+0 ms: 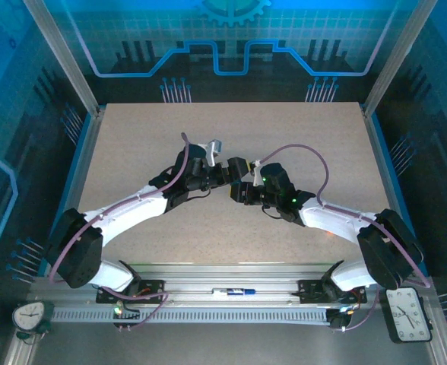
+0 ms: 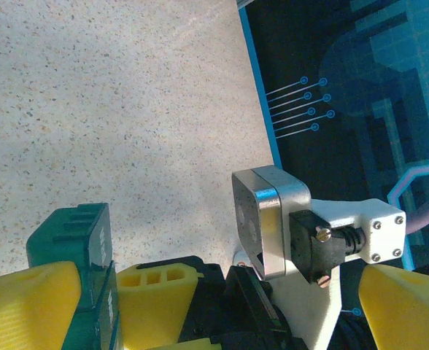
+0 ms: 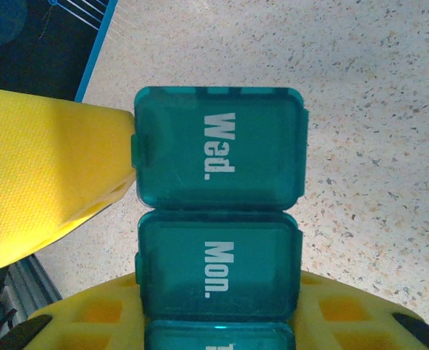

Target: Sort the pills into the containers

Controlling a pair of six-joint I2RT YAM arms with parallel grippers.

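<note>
Pill box [image 3: 218,149]: translucent teal-green plastic, a strip of rounded-square compartments with the lids down. White lettering reads "Wed." and "Mon."; a third lid is cut off at the frame edge. A small latch tab sits on the side of the "Wed." lid. Worktop [image 1: 284,137]: matte beige, finely speckled like stone.

Your arms meet over the middle of the worktop, elbows out, wrists turned toward each other. Your right hand [image 1: 245,192] is clamped on the near end of the pill box, with moulded yellow fingers [image 3: 346,313] on either side, and the strip juts forward over the speckled surface. Your left hand [image 1: 225,169] has its fingers spread wide. One textured yellow pad [image 3: 54,168] touches the latch side of the "Wed." compartment; the other [image 2: 404,306] stands well apart.
</note>
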